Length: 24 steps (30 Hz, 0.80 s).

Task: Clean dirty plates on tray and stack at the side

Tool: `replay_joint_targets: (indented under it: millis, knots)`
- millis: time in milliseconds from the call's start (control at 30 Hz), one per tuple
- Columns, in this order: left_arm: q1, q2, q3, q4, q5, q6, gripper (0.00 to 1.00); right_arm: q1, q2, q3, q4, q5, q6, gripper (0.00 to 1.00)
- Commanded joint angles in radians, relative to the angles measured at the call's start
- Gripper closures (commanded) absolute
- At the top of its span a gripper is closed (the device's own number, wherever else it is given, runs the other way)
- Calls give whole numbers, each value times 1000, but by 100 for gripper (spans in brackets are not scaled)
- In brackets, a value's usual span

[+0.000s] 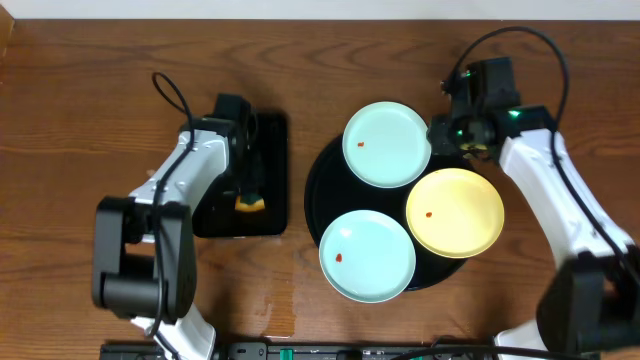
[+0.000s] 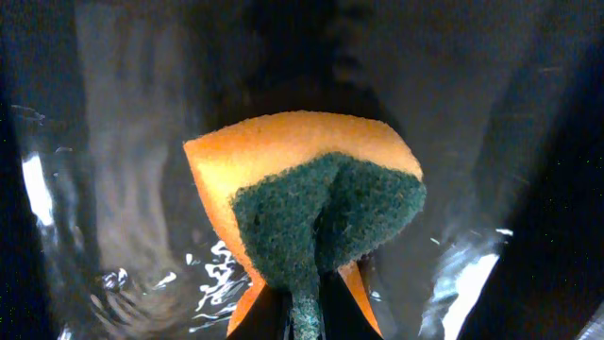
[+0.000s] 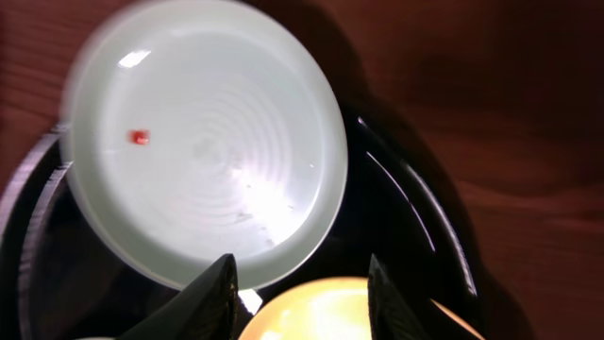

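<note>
- On the left side of the overhead view, the left claw [image 2: 304, 314] is squeezing an orange and green sponge [image 2: 311, 208] tight. It is hanging over the small black rectangle tray [image 1: 272, 190].
- At the upper right, the right claw [image 3: 302, 297] is hanging partly open with nothing in it, just beside the top mint plate [image 1: 387, 144].
- All the plates are sitting on the big round black tray [image 1: 312, 190] in the middle. The bottom mint plate [image 1: 367, 255] is lower down and the yellow plate [image 1: 455, 212] is at the right.
- Each plate is showing one red speck [image 1: 360, 145], so I think none is clean yet.
- The job now looks like bringing the sponge over to wipe.
- To do it well, the green rough side should be facing down, right on the speck.
- Pushing softly is best, so the plate is not sliding.
- The open claw could be holding the plate's rim.
</note>
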Motion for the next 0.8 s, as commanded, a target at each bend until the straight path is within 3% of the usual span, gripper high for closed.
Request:
replay_joint_targets:
  millis: [0, 167, 367, 533, 767]
  knots:
    - [-2, -117, 83, -7, 2, 6, 93, 5, 62, 13, 15, 14, 13, 58]
    - [-26, -203, 104, 81, 99, 6, 92, 2, 148, 13, 59, 48, 16, 57]
    - [-126, -195, 216, 110, 97, -2, 93, -8, 236, 13, 100, 82, 42, 61]
    - [-205, -146, 313, 137, 94, -24, 92, -8, 275, 13, 149, 41, 43, 72]
    - [-319, -45, 317, 246, 98, -77, 93, -7, 281, 13, 167, 30, 42, 92]
